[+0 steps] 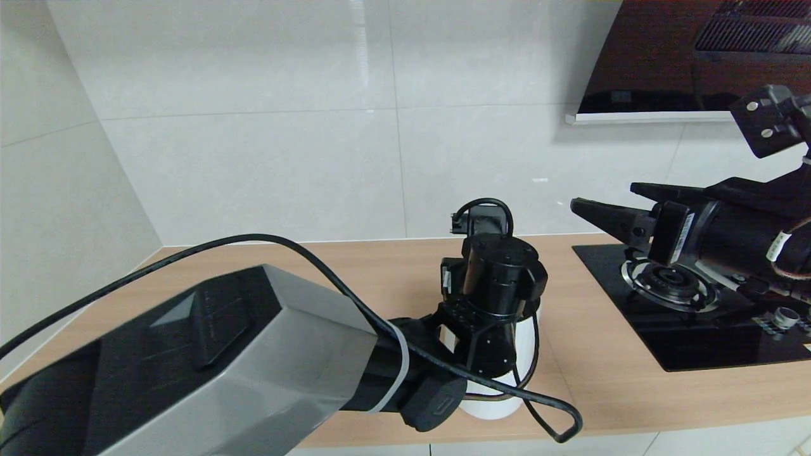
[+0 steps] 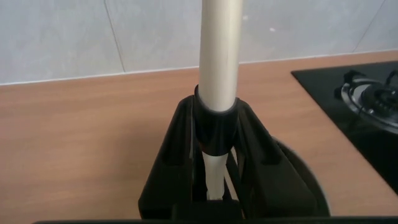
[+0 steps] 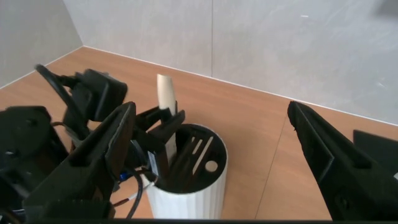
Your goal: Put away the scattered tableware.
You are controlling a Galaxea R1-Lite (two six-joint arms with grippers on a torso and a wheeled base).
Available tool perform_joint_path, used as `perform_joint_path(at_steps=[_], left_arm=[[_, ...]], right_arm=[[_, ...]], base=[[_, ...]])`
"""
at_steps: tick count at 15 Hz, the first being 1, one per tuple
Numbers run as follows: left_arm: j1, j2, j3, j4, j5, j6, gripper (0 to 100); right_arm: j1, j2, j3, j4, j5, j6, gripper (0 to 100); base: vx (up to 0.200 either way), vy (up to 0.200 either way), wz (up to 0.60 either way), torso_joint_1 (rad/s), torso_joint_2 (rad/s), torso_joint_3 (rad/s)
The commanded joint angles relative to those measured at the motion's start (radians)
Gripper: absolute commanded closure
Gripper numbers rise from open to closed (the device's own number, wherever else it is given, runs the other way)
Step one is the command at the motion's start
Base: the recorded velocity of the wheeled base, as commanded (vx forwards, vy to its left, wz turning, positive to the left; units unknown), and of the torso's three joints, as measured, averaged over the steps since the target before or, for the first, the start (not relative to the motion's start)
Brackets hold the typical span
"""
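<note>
A white cylindrical holder [image 1: 500, 405] [image 3: 193, 196] stands near the counter's front edge. My left gripper [image 1: 488, 354] [image 2: 214, 155] [image 3: 158, 134] is nearly level just above its top and is shut on a utensil with a cream handle [image 2: 219, 56] [image 3: 166, 93] and a black collar. The utensil's lower end is hidden inside the holder, whose dark rim [image 2: 298, 174] appears behind the fingers. The holder's black top has thin slots and a round hole. My right gripper [image 1: 603, 195] [image 3: 211, 107] hangs open and empty above the counter, to the right of the holder and higher.
A black glass stove [image 1: 684, 316] [image 2: 367, 93] with a burner sits on the right of the wooden counter [image 1: 355, 278]. A dark range hood [image 1: 684, 57] hangs above it. A tiled wall runs along the back and the left. My left arm's cable [image 1: 545, 405] loops beside the holder.
</note>
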State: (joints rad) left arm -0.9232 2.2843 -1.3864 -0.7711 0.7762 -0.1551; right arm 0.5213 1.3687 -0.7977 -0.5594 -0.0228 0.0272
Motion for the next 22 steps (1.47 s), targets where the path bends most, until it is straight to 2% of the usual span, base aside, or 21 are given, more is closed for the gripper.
perform_joint_path(at_steps=[1, 4, 5, 14, 16, 17, 19, 20, 21, 22], left_arm=[[-0.002, 0.006, 0.000, -0.001, 0.000, -0.003, 100], [-0.005, 0.004, 0.000, -0.001, 0.003, -0.003, 100], [-0.006, 0.004, 0.000, -0.001, 0.008, -0.003, 0], [-0.016, -0.006, 0.010, -0.025, 0.009, -0.003, 0], [-0.019, -0.039, 0.038, -0.053, 0.003, -0.006, 0], [-0.020, -0.066, 0.067, -0.093, -0.011, -0.004, 0], [-0.020, -0.172, 0.162, -0.162, -0.094, -0.004, 0], [-0.020, -0.172, 0.162, -0.162, -0.094, -0.004, 0], [-0.014, -0.298, 0.259, -0.174, -0.173, -0.004, 0], [0.001, -0.358, 0.297, -0.174, -0.210, -0.004, 0]], right_arm=[[0.000, 0.006, 0.002, -0.001, 0.000, 0.000, 0], [0.000, 0.006, 0.002, -0.001, 0.001, 0.000, 0], [0.000, 0.006, 0.002, -0.001, 0.001, 0.000, 0], [0.002, 0.010, 0.002, -0.001, 0.001, 0.000, 0], [0.002, 0.010, 0.002, -0.001, 0.001, 0.000, 0], [0.000, 0.010, 0.002, -0.001, 0.001, 0.000, 0], [0.000, 0.010, 0.002, -0.001, 0.001, 0.000, 0], [0.000, 0.010, 0.002, -0.001, 0.001, 0.000, 0], [0.000, 0.004, 0.003, -0.001, 0.001, 0.000, 0], [0.000, 0.000, 0.003, -0.002, 0.001, 0.000, 0]], base=[[0.000, 0.000, 0.00, 0.000, 0.00, 0.000], [0.000, 0.000, 0.00, 0.000, 0.00, 0.000], [0.000, 0.000, 0.00, 0.000, 0.00, 0.000], [0.000, 0.000, 0.00, 0.000, 0.00, 0.000], [0.000, 0.000, 0.00, 0.000, 0.00, 0.000], [0.000, 0.000, 0.00, 0.000, 0.00, 0.000], [0.000, 0.000, 0.00, 0.000, 0.00, 0.000], [0.000, 0.000, 0.00, 0.000, 0.00, 0.000], [0.000, 0.000, 0.00, 0.000, 0.00, 0.000], [0.000, 0.000, 0.00, 0.000, 0.00, 0.000]])
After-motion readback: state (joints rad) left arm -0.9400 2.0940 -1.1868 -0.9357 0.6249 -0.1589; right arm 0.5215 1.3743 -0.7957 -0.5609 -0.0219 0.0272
